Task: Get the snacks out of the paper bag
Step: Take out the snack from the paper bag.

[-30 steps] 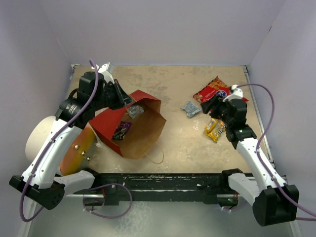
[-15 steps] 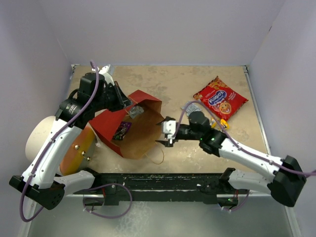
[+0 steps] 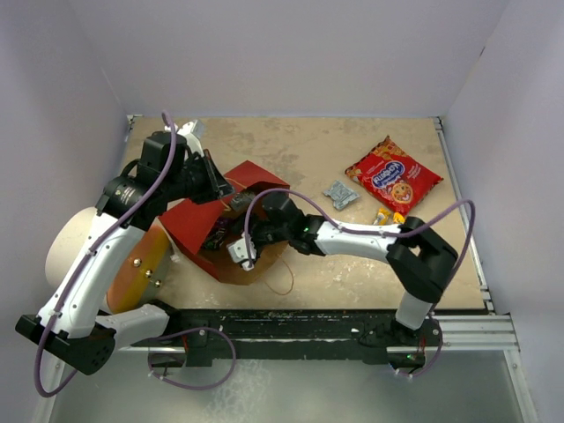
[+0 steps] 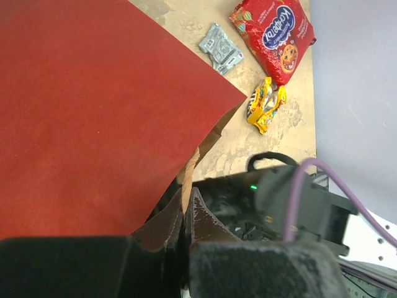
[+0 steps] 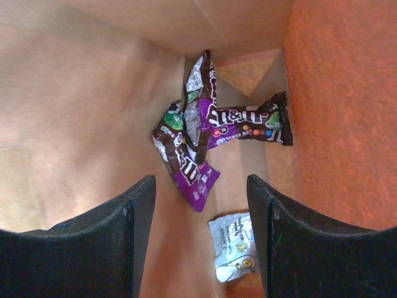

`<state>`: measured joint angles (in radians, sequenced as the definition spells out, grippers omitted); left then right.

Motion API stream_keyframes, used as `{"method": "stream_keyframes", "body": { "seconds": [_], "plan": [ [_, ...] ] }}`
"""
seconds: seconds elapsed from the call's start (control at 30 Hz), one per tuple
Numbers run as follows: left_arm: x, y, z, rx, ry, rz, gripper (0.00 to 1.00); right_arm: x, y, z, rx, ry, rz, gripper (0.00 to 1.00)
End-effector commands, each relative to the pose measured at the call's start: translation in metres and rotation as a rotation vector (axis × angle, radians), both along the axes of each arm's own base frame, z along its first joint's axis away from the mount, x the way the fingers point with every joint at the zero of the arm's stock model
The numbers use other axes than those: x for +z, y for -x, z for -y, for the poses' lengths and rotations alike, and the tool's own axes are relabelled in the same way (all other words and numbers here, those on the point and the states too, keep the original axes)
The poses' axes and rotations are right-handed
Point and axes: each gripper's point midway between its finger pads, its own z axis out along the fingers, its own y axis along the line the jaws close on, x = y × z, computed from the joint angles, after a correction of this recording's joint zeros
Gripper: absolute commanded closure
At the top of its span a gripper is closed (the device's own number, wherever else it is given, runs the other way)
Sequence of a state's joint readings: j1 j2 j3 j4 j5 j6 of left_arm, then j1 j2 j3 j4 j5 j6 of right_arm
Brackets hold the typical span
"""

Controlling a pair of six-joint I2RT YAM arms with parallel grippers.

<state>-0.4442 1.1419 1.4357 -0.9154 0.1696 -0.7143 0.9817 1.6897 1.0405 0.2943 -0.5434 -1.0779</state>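
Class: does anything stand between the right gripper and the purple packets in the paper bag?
Nothing visible does. The open right gripper faces the purple packets directly inside the paper bag; a white packet lies off to the side.

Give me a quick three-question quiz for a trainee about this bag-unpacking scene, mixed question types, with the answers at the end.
1. True or false: the right gripper is shut on a purple packet.
2. How many packets lie on the table outside the paper bag? A) one B) three C) six
3. Which gripper pinches the bag's handle?
Key: 1. False; its jaws stand open, holding nothing. 2. B: the red cookie bag, grey packet and yellow packet. 3. The left gripper.
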Motion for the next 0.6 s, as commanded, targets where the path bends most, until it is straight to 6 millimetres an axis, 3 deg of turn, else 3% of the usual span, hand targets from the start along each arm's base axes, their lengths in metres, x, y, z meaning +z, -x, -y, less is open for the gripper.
{"method": "stream_keyframes", "body": {
  "seconds": [0.0,0.17,0.57],
  "plan": [
    [0.027,0.003,-0.001,-0.009,0.037,0.06,1.0,0.011,-0.013,-0.03,0.082,-0.041,0.139,0.38],
    [0.028,0.002,0.002,-0.014,0.046,0.05,1.0,-0.017,-0.021,-0.04,0.112,0.021,0.151,0.41],
    [0.033,0.009,0.001,-0.019,0.058,0.049,1.0,-0.054,-0.035,-0.062,0.117,0.07,0.114,0.46]
  ]
}}
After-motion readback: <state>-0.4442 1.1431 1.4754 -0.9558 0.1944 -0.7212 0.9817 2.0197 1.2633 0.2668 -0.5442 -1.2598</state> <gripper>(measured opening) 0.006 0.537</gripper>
